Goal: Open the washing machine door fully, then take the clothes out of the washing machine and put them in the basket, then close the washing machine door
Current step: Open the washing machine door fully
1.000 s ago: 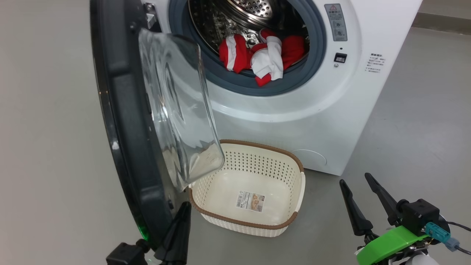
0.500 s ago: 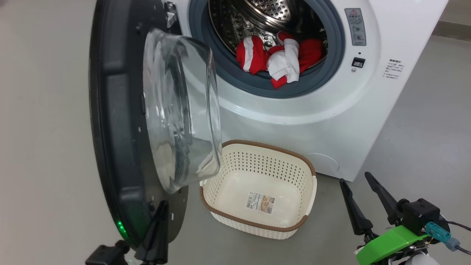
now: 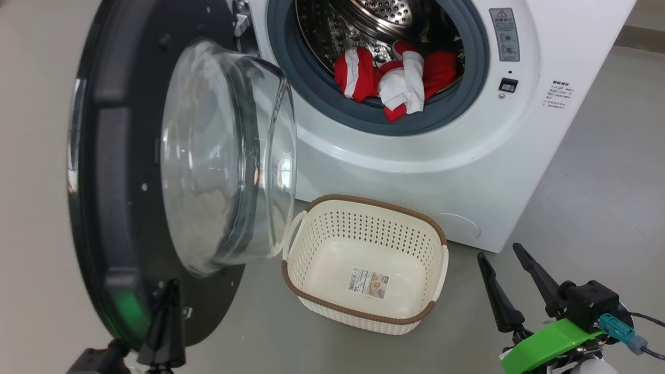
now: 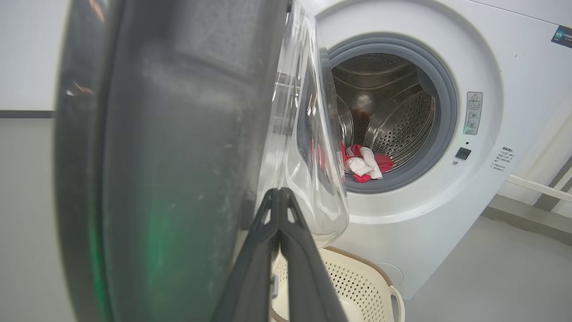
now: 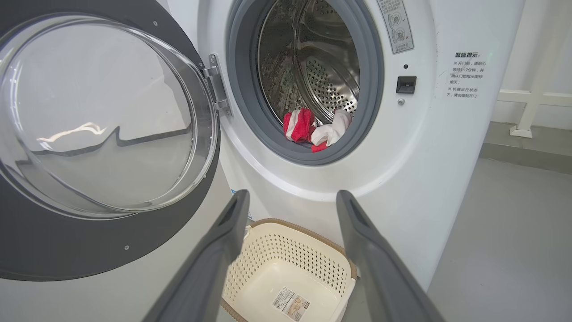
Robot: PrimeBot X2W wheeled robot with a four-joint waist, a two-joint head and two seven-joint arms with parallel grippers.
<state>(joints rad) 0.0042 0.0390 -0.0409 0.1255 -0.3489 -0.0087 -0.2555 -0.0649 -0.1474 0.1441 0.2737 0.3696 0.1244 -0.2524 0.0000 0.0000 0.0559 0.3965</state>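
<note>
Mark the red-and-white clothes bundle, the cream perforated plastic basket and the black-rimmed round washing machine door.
red-and-white clothes bundle (image 3: 402, 85), head view, on its white middle panel.
cream perforated plastic basket (image 3: 363, 228), head view, on its far inner wall.
black-rimmed round washing machine door (image 3: 119, 156), head view, on the black rim beside the glass.

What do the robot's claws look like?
Each claw has two long, dark, tapering fingers. Behind the right claw sit a black block, a bright green bracket, a teal connector and thin black cables. The left claw joins a black base.
</note>
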